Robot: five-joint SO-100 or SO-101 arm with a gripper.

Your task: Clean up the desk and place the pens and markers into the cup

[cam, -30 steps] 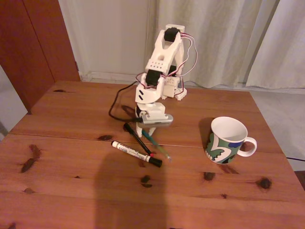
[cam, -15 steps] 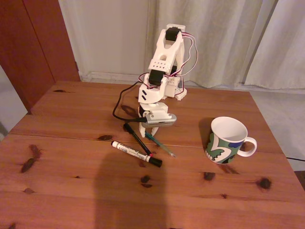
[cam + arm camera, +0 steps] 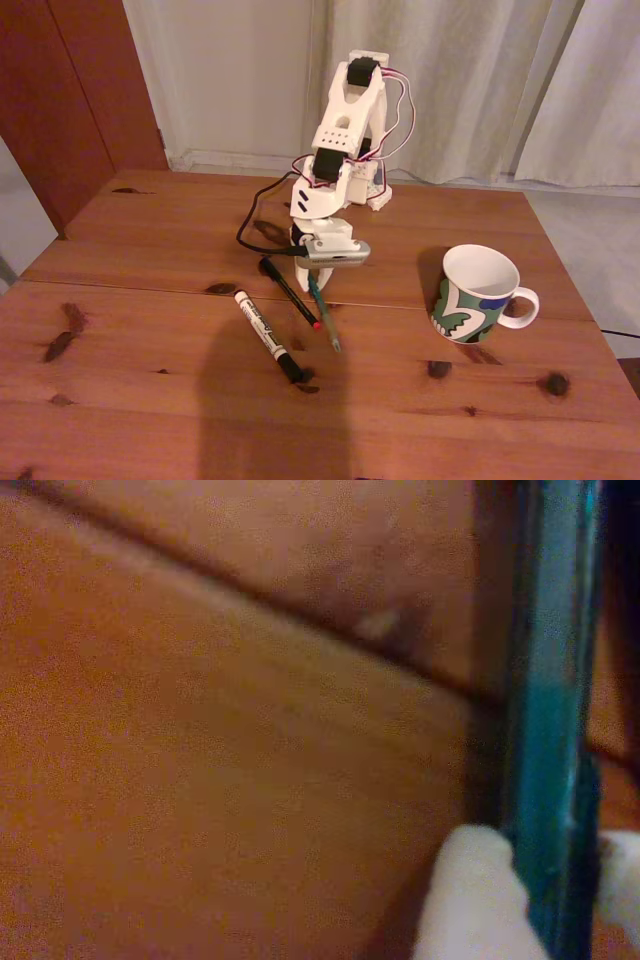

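Teal pen point(image 3: 322, 313) clamped in my hand point(image 3: 315, 283), tip down near the tabletop point(image 3: 150, 380); grasp step done, I judge. Next: lift and carry right to the cup point(image 3: 478, 292), clearing its rim

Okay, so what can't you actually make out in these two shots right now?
- Teal pen: its upper end is hidden behind the gripper in the fixed view, and the wrist view is blurred.
- White marker: its print is too small to read.
- Cup: its near wall hides the bottom inside.
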